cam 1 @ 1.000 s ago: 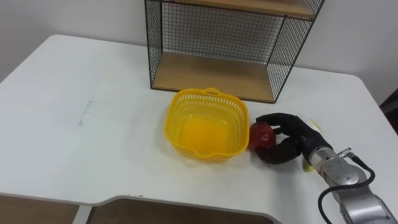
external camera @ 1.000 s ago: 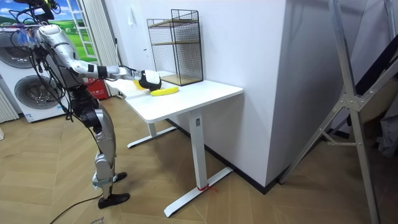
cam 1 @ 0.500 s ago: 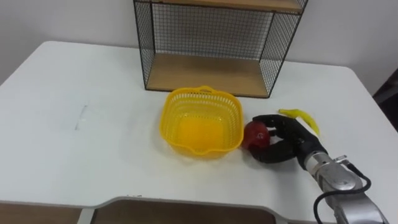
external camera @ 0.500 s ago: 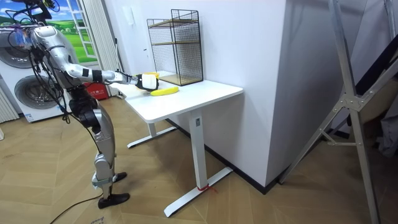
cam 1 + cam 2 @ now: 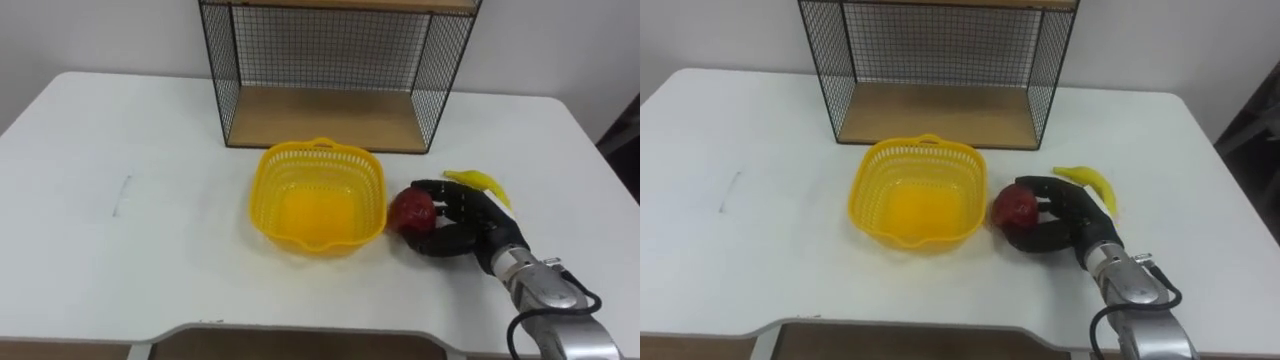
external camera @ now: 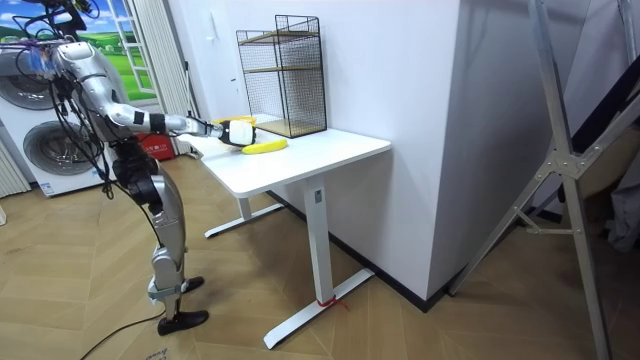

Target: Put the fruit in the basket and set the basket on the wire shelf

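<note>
Curling round smooth round red fruit (image 5: pixel 410 206) — right hand (image 5: pixel 464 223), beside latticed yellow basket (image 5: pixel 318 149).

L half of frame: table (image 5: pixel 110 240) open. Ctr: basket (image 5: pixel 262 195), top open; wire shelf (image 5: pixel 325 118) close behind at top ctr, front open, mesh sides. R: right hand (image 5: pixel 470 222) curled round apple (image 5: pixel 410 207), just beside basket wall; banana (image 5: pixel 482 182) just behind hand.

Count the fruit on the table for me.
2. A red apple sits against the basket's right side, gripped by the right hand. A banana lies on the table just beyond that hand. The basket looks empty.
</note>
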Robot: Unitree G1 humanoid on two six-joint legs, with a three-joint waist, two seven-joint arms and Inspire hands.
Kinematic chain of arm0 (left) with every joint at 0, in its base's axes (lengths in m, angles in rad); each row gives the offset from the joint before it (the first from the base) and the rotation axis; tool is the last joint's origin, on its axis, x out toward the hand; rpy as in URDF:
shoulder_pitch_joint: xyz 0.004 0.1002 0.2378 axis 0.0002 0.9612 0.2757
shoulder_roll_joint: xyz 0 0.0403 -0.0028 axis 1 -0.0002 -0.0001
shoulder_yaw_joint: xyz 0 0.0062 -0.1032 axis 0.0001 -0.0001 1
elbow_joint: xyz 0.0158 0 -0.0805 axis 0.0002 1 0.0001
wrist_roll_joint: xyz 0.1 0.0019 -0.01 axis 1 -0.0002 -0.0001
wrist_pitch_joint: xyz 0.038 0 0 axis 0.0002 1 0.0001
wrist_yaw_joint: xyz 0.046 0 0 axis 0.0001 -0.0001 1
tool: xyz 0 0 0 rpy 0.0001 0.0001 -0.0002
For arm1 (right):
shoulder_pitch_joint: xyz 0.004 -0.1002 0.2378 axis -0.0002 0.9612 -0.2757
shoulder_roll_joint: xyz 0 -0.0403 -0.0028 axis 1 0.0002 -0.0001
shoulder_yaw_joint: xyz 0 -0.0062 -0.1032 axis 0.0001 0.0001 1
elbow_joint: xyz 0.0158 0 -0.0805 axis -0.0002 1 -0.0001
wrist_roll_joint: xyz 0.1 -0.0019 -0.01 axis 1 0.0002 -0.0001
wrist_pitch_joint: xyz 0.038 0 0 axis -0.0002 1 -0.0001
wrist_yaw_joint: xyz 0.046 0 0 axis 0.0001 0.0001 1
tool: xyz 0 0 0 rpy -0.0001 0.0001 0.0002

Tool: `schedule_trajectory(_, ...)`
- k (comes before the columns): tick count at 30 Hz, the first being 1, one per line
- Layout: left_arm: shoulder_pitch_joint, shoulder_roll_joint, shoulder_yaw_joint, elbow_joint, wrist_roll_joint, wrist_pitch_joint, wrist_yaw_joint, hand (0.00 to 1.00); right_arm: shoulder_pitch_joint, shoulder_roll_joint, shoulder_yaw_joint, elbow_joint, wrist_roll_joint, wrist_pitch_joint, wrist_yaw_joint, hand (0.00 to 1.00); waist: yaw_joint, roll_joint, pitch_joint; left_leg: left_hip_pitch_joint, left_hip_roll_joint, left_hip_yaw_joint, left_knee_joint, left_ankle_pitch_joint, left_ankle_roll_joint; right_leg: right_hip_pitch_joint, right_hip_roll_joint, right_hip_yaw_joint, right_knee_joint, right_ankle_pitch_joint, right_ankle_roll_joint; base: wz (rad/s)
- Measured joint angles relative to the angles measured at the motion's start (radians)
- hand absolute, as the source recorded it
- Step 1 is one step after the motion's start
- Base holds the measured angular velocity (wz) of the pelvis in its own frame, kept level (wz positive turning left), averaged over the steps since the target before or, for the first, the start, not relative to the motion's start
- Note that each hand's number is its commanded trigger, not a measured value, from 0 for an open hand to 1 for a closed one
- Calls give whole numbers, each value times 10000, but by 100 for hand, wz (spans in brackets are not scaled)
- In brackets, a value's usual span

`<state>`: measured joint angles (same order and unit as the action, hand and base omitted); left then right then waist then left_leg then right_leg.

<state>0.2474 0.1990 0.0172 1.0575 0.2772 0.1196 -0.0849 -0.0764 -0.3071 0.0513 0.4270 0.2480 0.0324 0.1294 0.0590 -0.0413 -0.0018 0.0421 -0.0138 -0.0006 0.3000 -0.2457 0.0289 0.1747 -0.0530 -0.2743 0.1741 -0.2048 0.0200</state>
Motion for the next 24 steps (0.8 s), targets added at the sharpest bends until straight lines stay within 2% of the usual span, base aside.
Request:
schedule_trajectory(4,52,-11,5,0,-6,-47,5,0,-28,0,-125,-151,678,-8,-265,100,-29,-89,11,84,-2,4,-80,2,-2,65,8,13,-22,1,0,0)
schedule_trajectory(7,103,-17,2,17,1,-171,5,0,-38,0,-295,-275,698,-10,-508,100,-9,-124,51,196,-4,16,-144,2,-2,171,9,8,-56,1,2,0)
schedule_trajectory(10,211,-45,3,38,-2,-181,5,0,-35,-3,-417,-1291,654,-9,-846,100,-33,-68,83,237,5,93,-229,3,-4,151,12,79,-70,0,2,-5)
schedule_trajectory(13,252,-66,125,38,-9,-179,4,0,-35,-11,-502,-2601,663,-23,-1172,100,-30,-54,82,258,2,114,-272,4,-5,141,16,117,-84,-2,6,-4)
schedule_trajectory(16,237,-86,169,25,-3,-180,4,0,-63,-11,-514,-3388,680,-279,-1271,100,-12,-46,80,270,4,106,-273,4,-5,144,15,125,-58,-1,8,0)
schedule_trajectory(22,164,-138,185,-18,3,-193,4,0,-180,-12,-514,-3743,583,-300,-1268,100,17,-43,53,236,11,81,-271,4,-5,113,15,112,-34,0,9,0)
schedule_trajectory(24,153,-138,188,-47,-3,-193,3,0,-272,-54,-515,-3857,547,-300,-1283,100,16,-18,16,156,17,107,-258,5,-6,6,15,120,-6,3,5,-4)
